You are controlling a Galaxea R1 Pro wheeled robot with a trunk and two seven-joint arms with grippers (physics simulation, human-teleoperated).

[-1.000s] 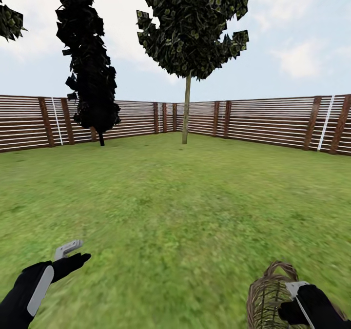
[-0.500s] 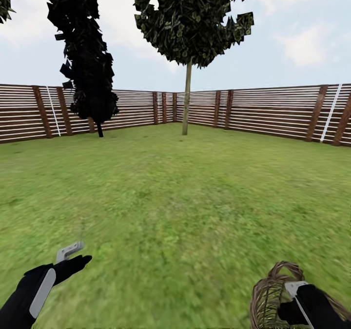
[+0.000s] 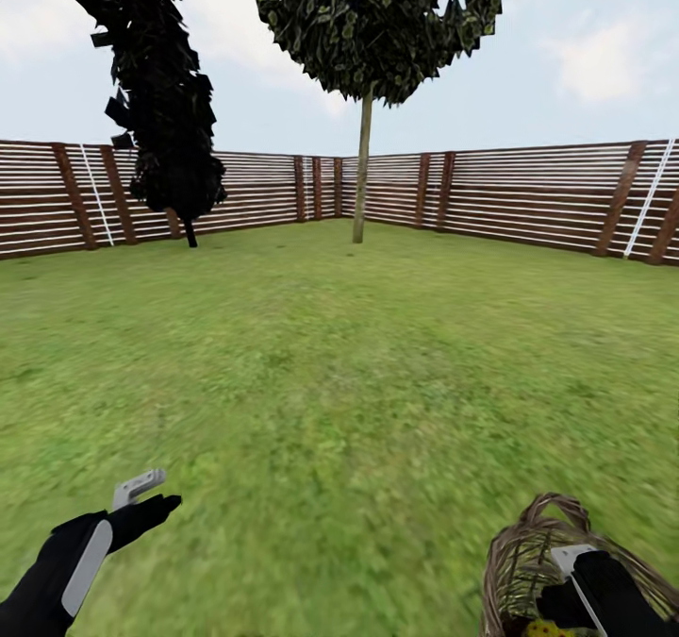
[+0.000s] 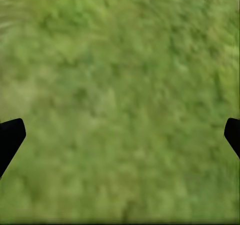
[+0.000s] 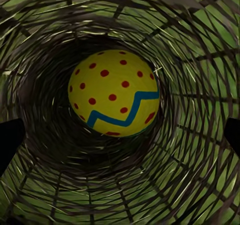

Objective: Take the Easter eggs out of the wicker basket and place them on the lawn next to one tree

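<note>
The wicker basket (image 3: 519,571) is at the lower right of the head view, over the lawn (image 3: 339,363). My right gripper (image 3: 558,582) is at its rim. In the right wrist view my right gripper (image 5: 120,135) looks straight down into the basket (image 5: 200,185), its fingertips wide apart at the sides. One yellow Easter egg (image 5: 114,92) with red dots and a blue zigzag lies at the bottom. A yellow bit of egg (image 3: 542,629) shows in the head view. My left gripper (image 3: 162,488) is open over bare grass (image 4: 120,85). The leafy tree is in view at the back centre.
A slatted wooden fence (image 3: 528,193) closes the far side of the lawn. A dark conifer (image 3: 160,99) stands at the back left. A thin trunk with a round leafy crown (image 3: 363,165) stands at the back centre. Open grass stretches ahead.
The whole view has tipped downward, so fence and crowns sit higher in the picture. More of the basket shows, and it keeps its place by my right gripper. The left gripper is unchanged.
</note>
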